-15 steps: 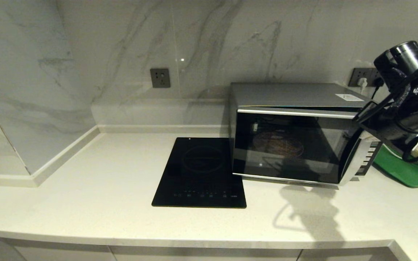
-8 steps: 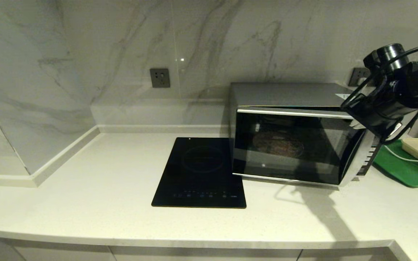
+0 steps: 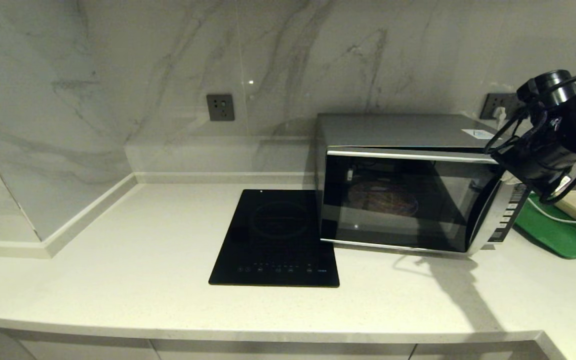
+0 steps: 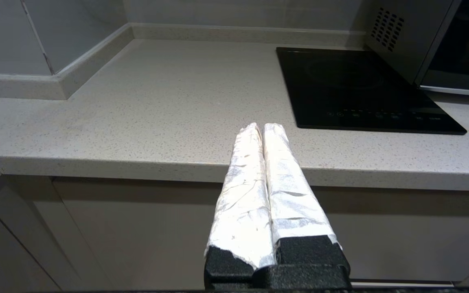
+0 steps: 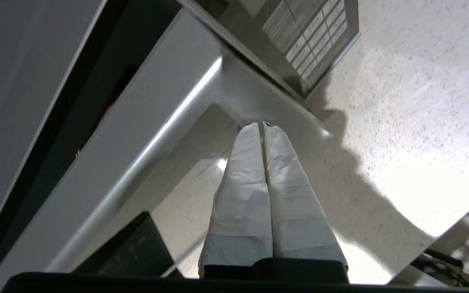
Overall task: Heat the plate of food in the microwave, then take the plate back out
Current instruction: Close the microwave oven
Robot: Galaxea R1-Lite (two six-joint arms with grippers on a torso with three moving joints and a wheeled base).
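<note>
With the plate of food [image 3: 383, 197] behind the microwave [image 3: 408, 185] door, the clenched, empty right gripper [image 5: 262, 125] hovers by the door's edge beside the button panel [image 3: 510, 212], so I judge a button press or door pull comes next.

A home kitchen: pale speckled stone tabletop [image 3: 118, 260] over cabinet fronts, marble-veined wall slabs with a grey wall socket [image 3: 220, 107], a flat black induction hob [image 3: 276, 239] set beside a silver microwave [image 3: 408, 182], and a green tray [image 3: 558, 235] at the far right.
</note>
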